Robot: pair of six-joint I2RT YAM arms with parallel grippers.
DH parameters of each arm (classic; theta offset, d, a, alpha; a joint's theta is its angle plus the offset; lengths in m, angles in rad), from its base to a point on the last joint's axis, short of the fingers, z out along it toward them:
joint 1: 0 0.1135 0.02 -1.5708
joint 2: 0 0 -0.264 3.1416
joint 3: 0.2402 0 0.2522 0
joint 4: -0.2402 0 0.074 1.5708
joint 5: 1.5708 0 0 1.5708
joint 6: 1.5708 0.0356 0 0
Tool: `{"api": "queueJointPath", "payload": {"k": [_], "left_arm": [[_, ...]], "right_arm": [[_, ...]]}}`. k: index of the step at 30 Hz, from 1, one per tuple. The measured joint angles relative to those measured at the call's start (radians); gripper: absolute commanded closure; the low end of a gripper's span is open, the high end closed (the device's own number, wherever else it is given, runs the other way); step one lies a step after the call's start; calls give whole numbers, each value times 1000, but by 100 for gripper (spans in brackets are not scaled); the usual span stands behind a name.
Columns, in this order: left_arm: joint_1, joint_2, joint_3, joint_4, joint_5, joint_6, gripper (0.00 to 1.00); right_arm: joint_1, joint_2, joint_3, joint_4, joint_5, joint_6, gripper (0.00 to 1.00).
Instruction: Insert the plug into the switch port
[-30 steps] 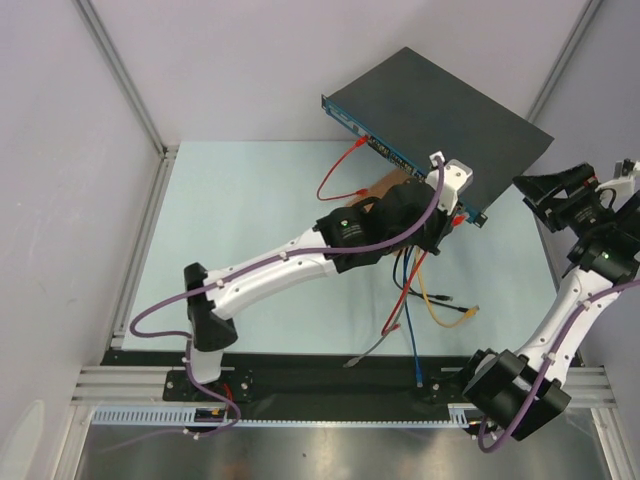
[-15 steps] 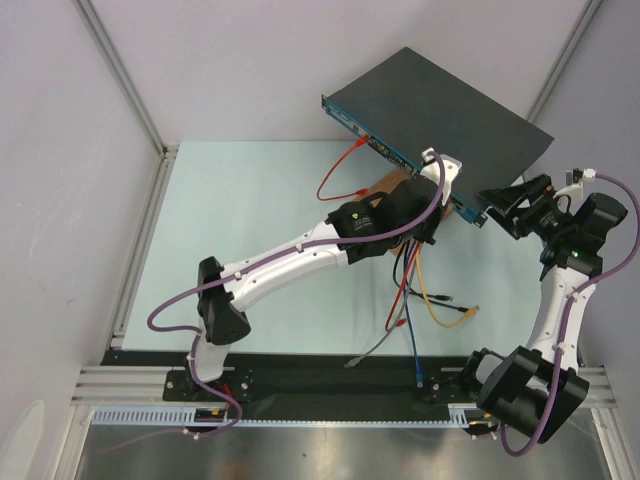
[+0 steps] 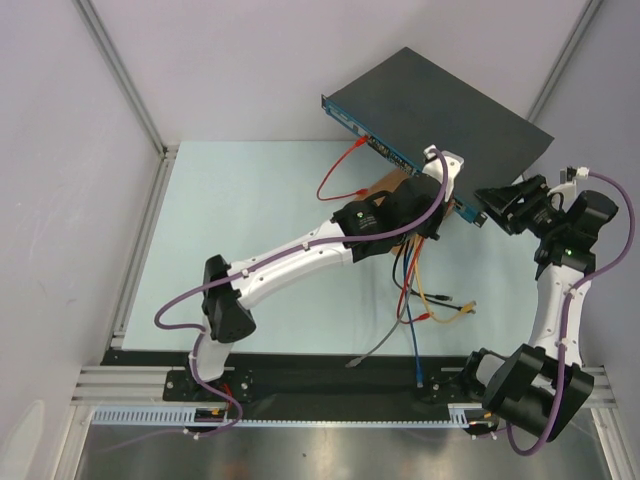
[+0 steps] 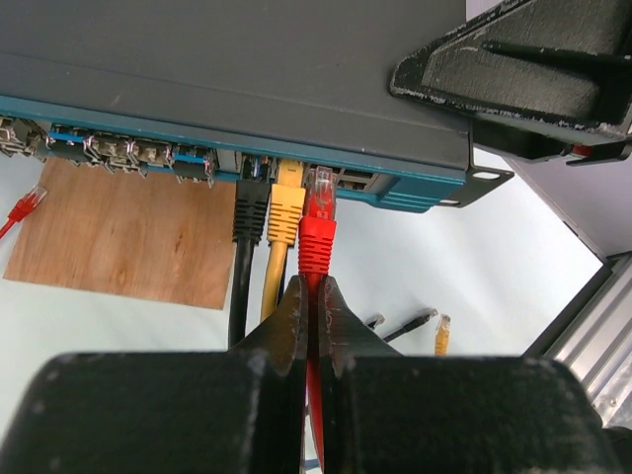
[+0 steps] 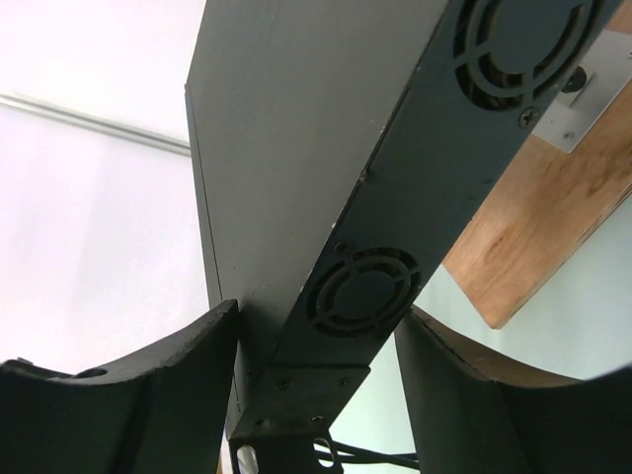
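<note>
Lying slantwise, the switch is a broad, flat black box with a narrow blue front face carrying a row of small sockets. A wooden board juts from beneath that face. Overhead, the left arm hides the plugged sockets. The left wrist view shows them: a black plug and a yellow plug seated side by side, and beside them the red plug, its clear tip at a socket's mouth. The left fingers pinch the red cable just behind it. Only the right wrist view shows the switch's side wall with its round fan grilles. The right fingers stand apart astride that end, a thin gap beside one.
</note>
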Motion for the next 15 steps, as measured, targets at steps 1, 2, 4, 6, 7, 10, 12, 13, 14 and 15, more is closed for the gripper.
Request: {"api": "queueJointPath", "payload": {"k": [1,2,4,6,7,10,12,13,14,15], "left_arm": [[0,1,0,3,0,0,100],[1,2,1,5,0,0,100],[2,8,6,7,1,0,100],[2,11,11,6,1,1,100],[2,12,13,4,2,1,100],[2,13,15,3,2,1,100],[2,13,15,3,3,1,100],[2,13,15,3,4,1,99],[2,13,15,3,6,2,100],[3,13,15,4,11,2,100]], "right_arm": [[0,0,-2,1,0,8,39],[0,0,-4,3,0,13,41],[0,0,-6,8,0,16,43],[0,0,-7,10,1,19,44],[0,0,-8,11,1,21,44],[0,0,-8,11,1,22,45],[1,0,-8,11,2,22,46],[1,0,-9,12,2,22,46],[2,0,-9,11,3,22,47],[2,0,-10,11,3,22,48]]}}
